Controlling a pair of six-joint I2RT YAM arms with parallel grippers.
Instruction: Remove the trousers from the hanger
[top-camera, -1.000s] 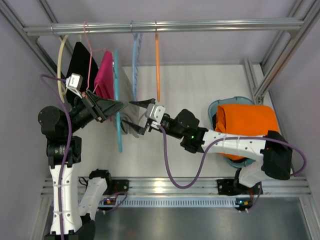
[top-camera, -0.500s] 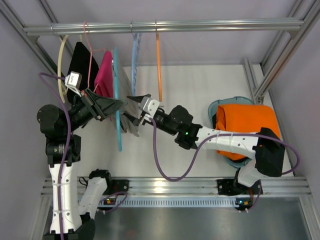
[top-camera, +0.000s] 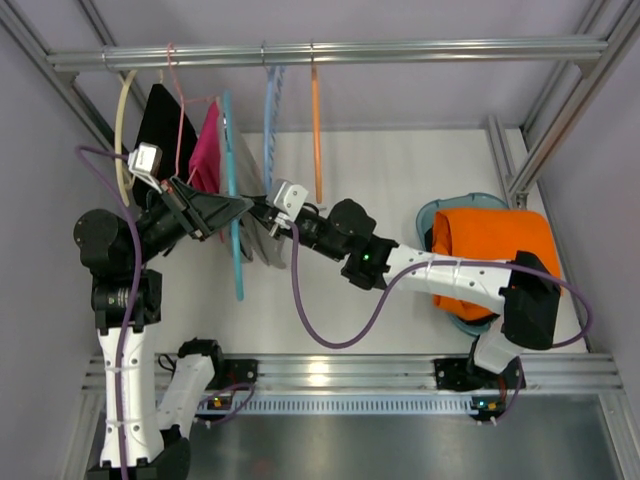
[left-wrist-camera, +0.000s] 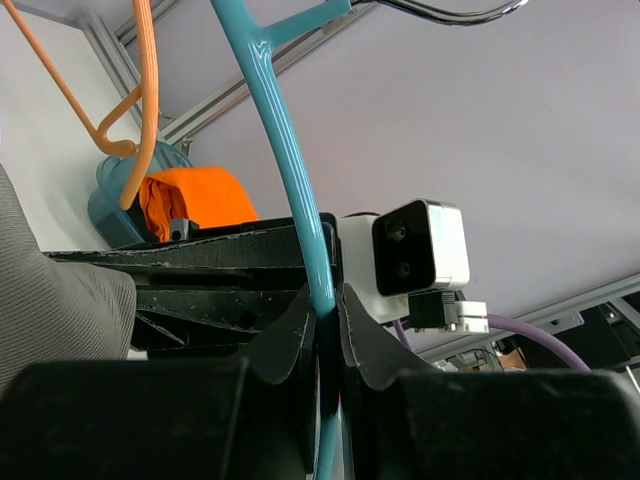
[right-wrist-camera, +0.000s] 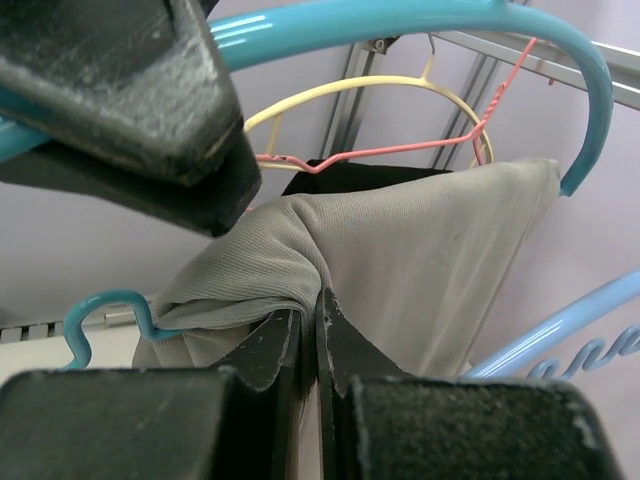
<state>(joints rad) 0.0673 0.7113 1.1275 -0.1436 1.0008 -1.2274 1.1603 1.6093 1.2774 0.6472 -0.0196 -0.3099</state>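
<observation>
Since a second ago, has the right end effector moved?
Yes. The right end effector went left, away from the orange hanger, up to the teal hanger, and shut on the trousers.

A rail (top-camera: 400, 48) runs across the back, with hangers in a row under it. The hanger (top-camera: 237, 275) hangs left of centre, the trousers (top-camera: 266, 245) draped over it and falling on its right side. Just left of it hangs a smaller garment (top-camera: 207, 150); to its right hang a bare hanger (top-camera: 270, 110), then another bare hanger (top-camera: 316, 130). The left gripper (top-camera: 238, 210) reaches in from the left, clamped around the hanger. The right gripper (top-camera: 262, 213) reaches in from the right, pinching a fold of the trousers. Far right on the table (top-camera: 400, 170) a basket (top-camera: 428, 215) holds a folded garment (top-camera: 495, 245).
</observation>
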